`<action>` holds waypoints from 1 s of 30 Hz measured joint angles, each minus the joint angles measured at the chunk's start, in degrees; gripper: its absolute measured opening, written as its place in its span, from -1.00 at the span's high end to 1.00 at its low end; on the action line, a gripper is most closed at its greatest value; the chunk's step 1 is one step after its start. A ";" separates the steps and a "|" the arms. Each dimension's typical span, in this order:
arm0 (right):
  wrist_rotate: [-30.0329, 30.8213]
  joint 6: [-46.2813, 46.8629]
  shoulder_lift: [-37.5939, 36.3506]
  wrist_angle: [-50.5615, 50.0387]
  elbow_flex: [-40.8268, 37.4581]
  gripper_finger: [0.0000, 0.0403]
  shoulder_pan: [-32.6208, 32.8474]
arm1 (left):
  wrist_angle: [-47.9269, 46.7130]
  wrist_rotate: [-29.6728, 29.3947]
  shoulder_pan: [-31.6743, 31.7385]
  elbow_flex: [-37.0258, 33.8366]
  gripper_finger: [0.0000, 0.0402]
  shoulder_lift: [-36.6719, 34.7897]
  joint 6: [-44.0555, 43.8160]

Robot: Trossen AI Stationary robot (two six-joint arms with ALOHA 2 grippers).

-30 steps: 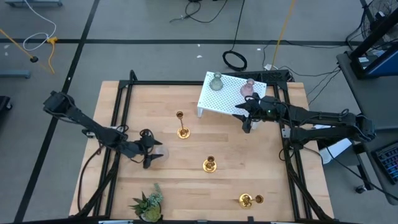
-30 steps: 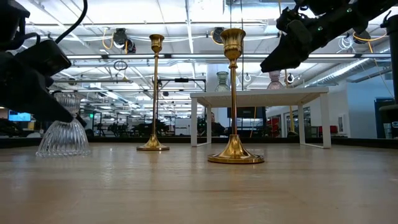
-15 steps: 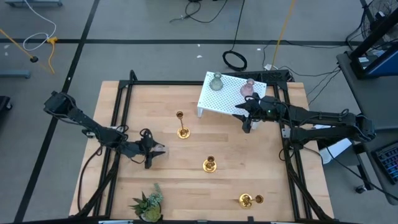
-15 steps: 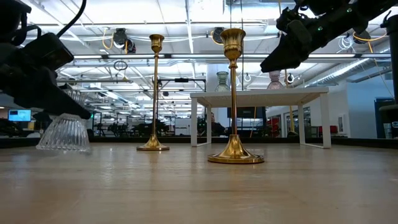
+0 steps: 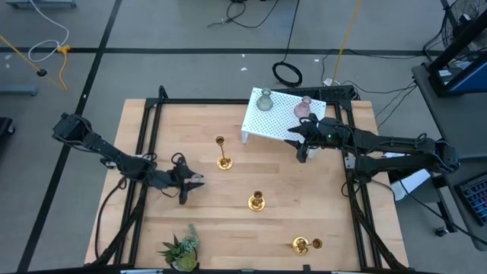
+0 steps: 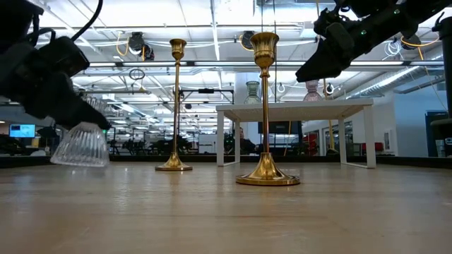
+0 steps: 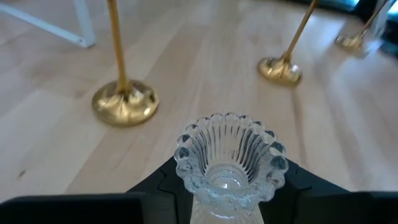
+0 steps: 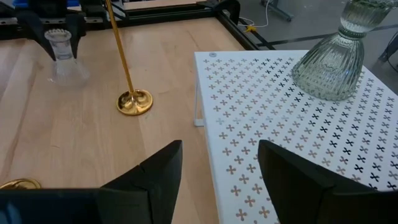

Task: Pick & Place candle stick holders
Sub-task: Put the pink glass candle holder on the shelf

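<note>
Low view is showing you the left gripper (image 6: 70, 113) with jaws clamping the clear glass holder (image 6: 81, 143), carrying it tilted just above the desk (image 6: 226, 212) at far left, presumably bound for the white rack (image 5: 283, 116). The right gripper (image 5: 302, 146), jaws parted and empty, is waiting beside that rack.

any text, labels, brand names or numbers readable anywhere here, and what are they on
None: no readable text in any view.
White perforated rack: only a pattern of small cross-shaped holes, no lettering.
Clear glass holder, in the left gripper: ribbed glass, no marking.
Gold holders, such as the nearest one: plain metal, no engraving visible.
Screen far behind the table in the low view: too small to read.
</note>
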 joint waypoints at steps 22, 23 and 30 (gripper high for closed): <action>0.00 0.00 0.02 0.00 0.00 -0.01 -0.04 | -0.20 2.75 5.59 19.09 0.28 -0.02 12.39; 0.01 0.00 0.01 0.00 0.00 -0.01 -0.04 | -0.68 2.73 6.09 20.04 0.27 0.11 12.58; 0.02 0.00 0.02 0.02 0.00 -0.01 -0.04 | -0.62 3.26 9.86 26.27 0.33 6.00 15.90</action>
